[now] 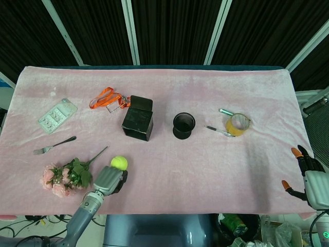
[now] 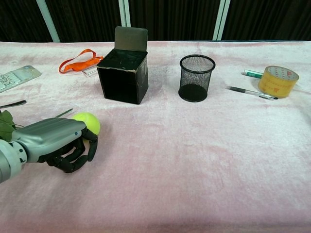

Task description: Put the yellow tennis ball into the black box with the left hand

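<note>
The yellow tennis ball (image 1: 119, 163) (image 2: 88, 122) lies on the pink cloth at the front left. My left hand (image 1: 109, 181) (image 2: 59, 142) is just in front of it, back upward, fingers curled under, its front against the ball and hiding the ball's near side. Nothing sits inside the fingers. The black box (image 1: 138, 124) (image 2: 123, 75) stands farther back, its top open and its flap raised. My right hand (image 1: 307, 177) hovers over the table's right front corner with fingers apart, holding nothing.
A bunch of pink flowers (image 1: 64, 176) lies just left of my left hand, with a fork (image 1: 54, 145) beyond it. A black mesh cup (image 1: 184, 125) stands right of the box. An orange lanyard (image 1: 105, 98), a blister pack (image 1: 57, 116) and a tape roll (image 1: 237, 124) lie farther off.
</note>
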You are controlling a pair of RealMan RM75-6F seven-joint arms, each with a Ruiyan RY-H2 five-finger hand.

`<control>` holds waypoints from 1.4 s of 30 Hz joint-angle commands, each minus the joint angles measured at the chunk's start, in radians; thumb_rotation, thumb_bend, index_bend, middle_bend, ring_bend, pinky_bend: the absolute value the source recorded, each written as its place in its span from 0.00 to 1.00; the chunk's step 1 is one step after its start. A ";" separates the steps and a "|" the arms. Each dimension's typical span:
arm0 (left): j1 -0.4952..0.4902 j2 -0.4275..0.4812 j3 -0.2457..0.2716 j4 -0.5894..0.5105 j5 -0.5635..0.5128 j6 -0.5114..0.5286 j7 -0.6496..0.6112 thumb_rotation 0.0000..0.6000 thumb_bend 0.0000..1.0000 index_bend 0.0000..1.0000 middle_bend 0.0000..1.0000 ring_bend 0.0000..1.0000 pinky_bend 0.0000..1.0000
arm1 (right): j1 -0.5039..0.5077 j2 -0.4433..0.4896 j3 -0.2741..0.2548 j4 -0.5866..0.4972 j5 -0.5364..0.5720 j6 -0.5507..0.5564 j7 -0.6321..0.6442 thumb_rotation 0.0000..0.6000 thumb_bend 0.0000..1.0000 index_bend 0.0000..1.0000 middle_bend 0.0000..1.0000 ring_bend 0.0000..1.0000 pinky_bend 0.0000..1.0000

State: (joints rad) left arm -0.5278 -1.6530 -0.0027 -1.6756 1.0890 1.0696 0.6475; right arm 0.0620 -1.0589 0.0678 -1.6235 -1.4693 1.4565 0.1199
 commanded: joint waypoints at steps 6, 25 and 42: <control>-0.060 -0.023 -0.052 0.077 -0.035 -0.052 0.026 1.00 0.58 0.75 0.85 0.85 0.98 | -0.001 -0.001 0.003 -0.003 0.006 0.000 0.003 1.00 0.20 0.02 0.00 0.14 0.15; -0.210 -0.168 -0.159 0.374 -0.053 -0.122 0.039 1.00 0.58 0.75 0.85 0.85 0.98 | -0.003 -0.004 0.011 -0.004 0.019 0.002 0.007 1.00 0.20 0.03 0.00 0.14 0.15; -0.286 -0.307 -0.206 0.630 0.046 -0.074 -0.041 1.00 0.58 0.75 0.85 0.85 0.98 | -0.002 -0.003 0.016 -0.006 0.027 0.000 0.008 1.00 0.20 0.03 0.00 0.14 0.15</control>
State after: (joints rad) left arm -0.8009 -1.9431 -0.1968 -1.0722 1.1299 0.9916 0.6117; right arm 0.0596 -1.0622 0.0840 -1.6293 -1.4421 1.4561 0.1276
